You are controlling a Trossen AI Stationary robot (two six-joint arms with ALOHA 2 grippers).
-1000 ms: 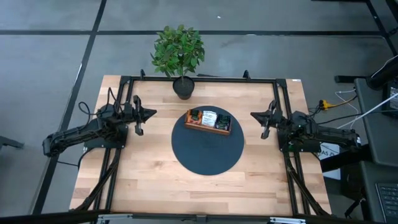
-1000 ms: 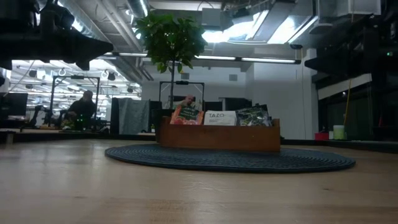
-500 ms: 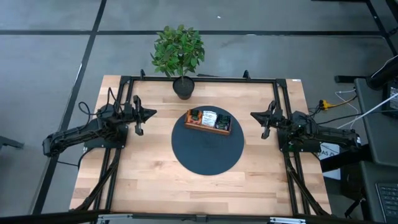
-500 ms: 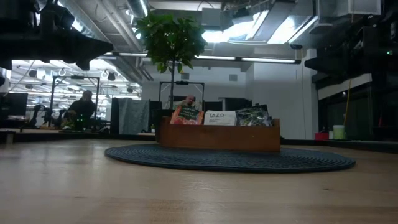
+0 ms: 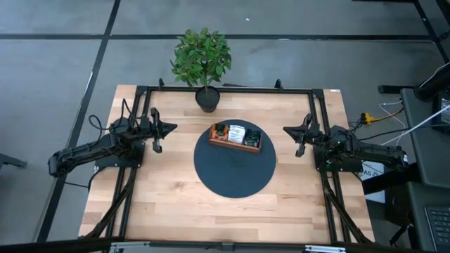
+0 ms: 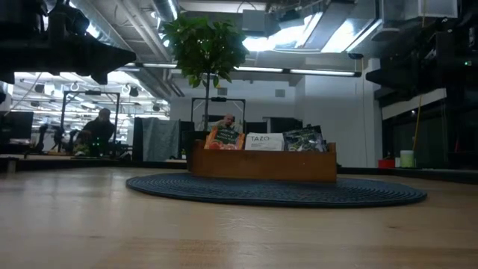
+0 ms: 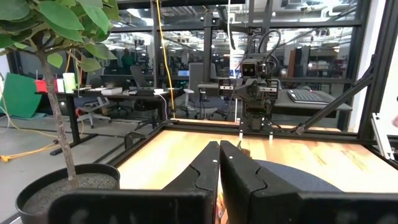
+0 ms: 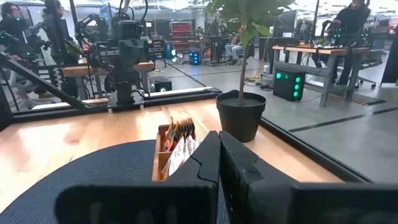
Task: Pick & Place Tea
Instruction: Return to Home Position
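Left gripper (image 7: 219, 147), right gripper (image 8: 217, 137): both closed, empty, flanking round mat (image 5: 234, 173). Tea bags (image 6: 265, 141): standing in wooden tray (image 6: 261, 166) on mat.

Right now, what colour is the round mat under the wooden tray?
Dark blue-grey; the mat shows best in the high view.

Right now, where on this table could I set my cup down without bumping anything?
The widest bare patch is the near strip of table, between the round mat and the front edge. The mat's near half is free. The back is crowded: wooden tray of tea bags, potted plant behind it, left fingers and right fingers parked shut at either side.
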